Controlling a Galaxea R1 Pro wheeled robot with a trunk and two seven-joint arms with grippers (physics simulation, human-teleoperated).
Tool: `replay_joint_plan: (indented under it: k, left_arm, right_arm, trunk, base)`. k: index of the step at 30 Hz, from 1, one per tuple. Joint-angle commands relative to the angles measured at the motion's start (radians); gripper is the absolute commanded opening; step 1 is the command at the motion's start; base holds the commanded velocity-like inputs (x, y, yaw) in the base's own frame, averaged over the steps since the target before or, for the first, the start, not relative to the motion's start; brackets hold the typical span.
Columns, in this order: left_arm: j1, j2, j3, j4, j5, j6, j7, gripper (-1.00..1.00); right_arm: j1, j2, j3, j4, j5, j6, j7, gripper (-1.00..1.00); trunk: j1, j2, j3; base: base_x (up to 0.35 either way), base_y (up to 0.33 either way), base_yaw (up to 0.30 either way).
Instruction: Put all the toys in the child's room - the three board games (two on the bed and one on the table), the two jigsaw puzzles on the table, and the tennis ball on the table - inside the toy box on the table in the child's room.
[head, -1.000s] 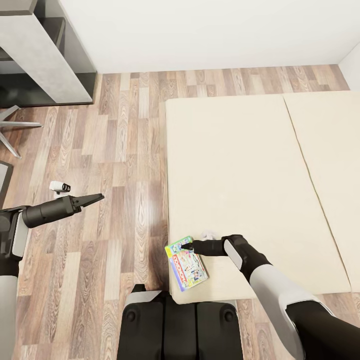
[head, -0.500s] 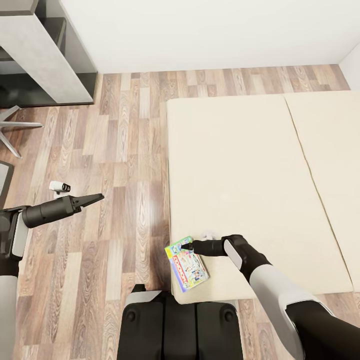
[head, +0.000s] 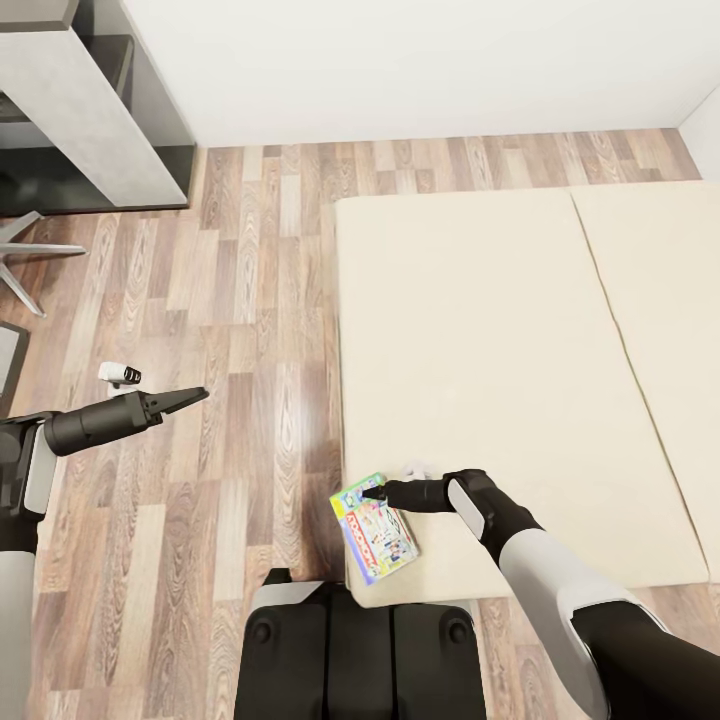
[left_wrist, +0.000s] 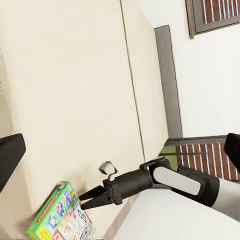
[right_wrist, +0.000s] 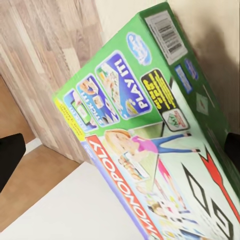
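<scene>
One flat glossy board game (head: 374, 527) on the matte bed (head: 500, 330); right gripper (head: 372, 492) narrow above it.

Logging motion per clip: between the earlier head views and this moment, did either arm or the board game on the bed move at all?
Nothing visibly changed. The right gripper hovers at the top edge of the green Monopoly board game box on the corner of the cream bed. The left gripper hangs over the wooden floor. The whole view slid very slightly sideways, so the camera shifted a little.
</scene>
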Motion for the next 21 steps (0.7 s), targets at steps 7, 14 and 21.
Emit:
replay_joint_plan:
  k: [7, 14, 21]
  left_arm:
    - [0.000, 0.000, 0.000, 0.000, 0.001, 0.010, -0.003, 1.00]
    - [-0.001, 0.000, 0.000, 0.000, 0.001, 0.010, -0.003, 1.00]
    - [0.000, 0.000, 0.000, 0.000, 0.001, 0.010, -0.003, 1.00]
  right_arm:
    - [0.000, -0.001, 0.003, -0.001, -0.005, 0.005, -0.001, 1.00]
    - [0.000, -0.001, 0.003, -0.001, -0.006, 0.005, -0.001, 1.00]
    - [0.000, -0.001, 0.003, -0.001, -0.006, 0.005, -0.001, 1.00]
  trunk:
    - [0.001, -0.002, -0.001]
    - [0.001, -0.002, -0.001]
    - [0.001, -0.002, -0.001]
  base:
    - [-0.011, 0.059, 0.000]
    - [-0.001, 0.007, 0.000]
    - [0.000, 0.056, 0.000]
